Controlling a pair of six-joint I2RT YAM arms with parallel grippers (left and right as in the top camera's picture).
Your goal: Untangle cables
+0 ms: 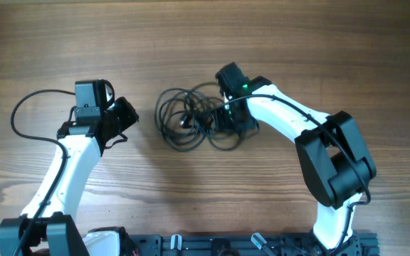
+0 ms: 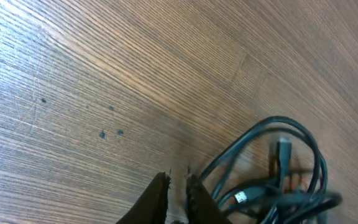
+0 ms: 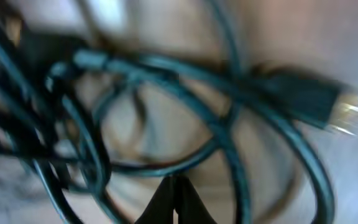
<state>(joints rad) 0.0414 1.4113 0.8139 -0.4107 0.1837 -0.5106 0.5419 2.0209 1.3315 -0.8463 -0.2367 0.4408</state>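
Wood-grain tabletop, and at its centre the cables: thin black cords in a loose tangled coil, stretched nine to three. The right gripper is nearer, over the three o'clock edge, pinched closed. The left gripper, narrowed and empty, sits apart at nine o'clock.

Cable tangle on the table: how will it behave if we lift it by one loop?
Likely floppy: the cables lie in loose, uneven loops, so a lifted strand would probably sag and drag others along. Probably light, being thin cords. The plug looks rigid and may snag where loops cross.
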